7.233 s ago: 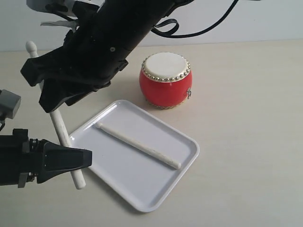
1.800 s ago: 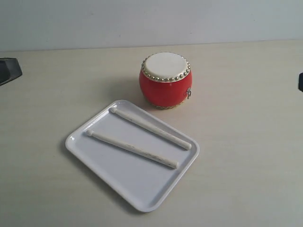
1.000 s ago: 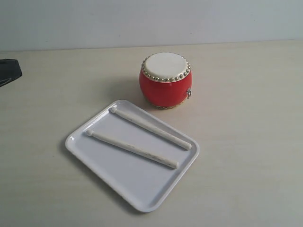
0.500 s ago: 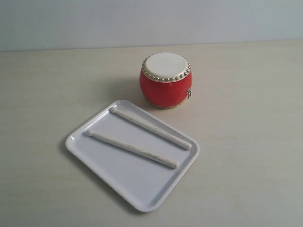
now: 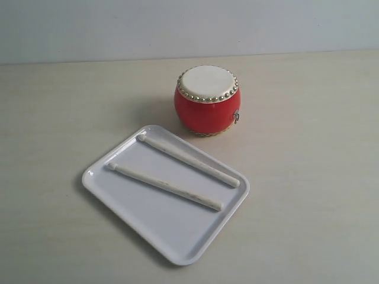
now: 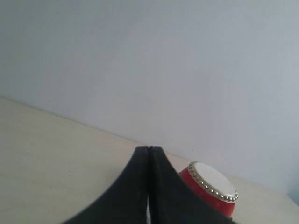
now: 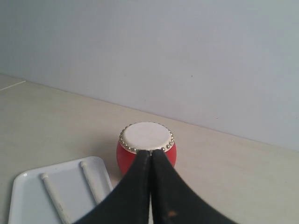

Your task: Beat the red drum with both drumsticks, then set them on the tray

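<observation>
Red drum (image 5: 207, 109), cream skin up, stands at 1 o'clock of white tray (image 5: 172, 234); two pale sticks (image 5: 188, 160) lie parallel inside.

Looks to me like a lab test bench, not a lived-in room: a pale wood-grain table (image 5: 308, 177) fills most of the frame, a plain grey-white wall (image 5: 177, 26) runs along the top edge, and the red drum (image 5: 207, 109) and white tray (image 5: 169, 222) sit mid-frame like staged props under even light.
</observation>
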Robot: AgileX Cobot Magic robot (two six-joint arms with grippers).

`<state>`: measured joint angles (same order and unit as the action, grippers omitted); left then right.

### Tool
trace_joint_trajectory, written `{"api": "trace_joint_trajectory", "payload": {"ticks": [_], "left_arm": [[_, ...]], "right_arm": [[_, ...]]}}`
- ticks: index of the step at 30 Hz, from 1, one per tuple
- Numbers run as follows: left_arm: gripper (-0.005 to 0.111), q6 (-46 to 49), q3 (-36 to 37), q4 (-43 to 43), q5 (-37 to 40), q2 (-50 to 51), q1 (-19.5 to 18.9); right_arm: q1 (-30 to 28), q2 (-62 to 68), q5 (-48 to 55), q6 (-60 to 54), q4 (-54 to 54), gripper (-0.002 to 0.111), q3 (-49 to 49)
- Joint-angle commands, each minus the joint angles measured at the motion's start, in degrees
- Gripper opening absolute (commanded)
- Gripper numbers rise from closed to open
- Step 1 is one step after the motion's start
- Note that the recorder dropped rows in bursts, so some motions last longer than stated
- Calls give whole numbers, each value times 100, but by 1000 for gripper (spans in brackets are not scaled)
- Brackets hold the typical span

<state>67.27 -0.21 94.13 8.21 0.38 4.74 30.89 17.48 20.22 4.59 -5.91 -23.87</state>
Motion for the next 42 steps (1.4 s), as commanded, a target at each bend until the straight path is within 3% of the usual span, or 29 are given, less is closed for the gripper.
{"api": "trace_joint_trajectory", "payload": {"ticks": [1, 3, 5, 7, 8, 10, 13, 16, 22, 42], "left_arm": [[0, -77, -47, 311, -116, -38, -11], [0, -979, -75, -892, -115, -38, -11], [0, -3074, -49, -3285, -226, -38, -11], [0, -5897, 21, -6432, -262, -38, -11], [0, -6822, 21, -7756, -262, -38, -11], [0, -7893, 21, -9086, 129, -38, -11], [0, -7059, 21, -9183, 599, -38, -11], [0, -6727, 21, -9192, 600, -38, -11], [0, -7118, 21, -9181, 28, -38, -11], [0, -7080, 21, -9181, 18, -38, -11]], "right_arm": [[-23, -6, -62, 8, -18, 0, 22], [-23, -6, -62, 8, -18, 0, 22], [-23, -6, -62, 8, -18, 0, 22], [-23, -6, -62, 8, -18, 0, 22], [-23, -6, -62, 8, -18, 0, 22], [-23, -6, -62, 8, -18, 0, 22], [-23, -6, -62, 8, -18, 0, 22], [-23, -6, -62, 8, -18, 0, 22], [-23, -6, -62, 8, -18, 0, 22], [-23, -6, -41, 8, -22, 0, 22]]}}
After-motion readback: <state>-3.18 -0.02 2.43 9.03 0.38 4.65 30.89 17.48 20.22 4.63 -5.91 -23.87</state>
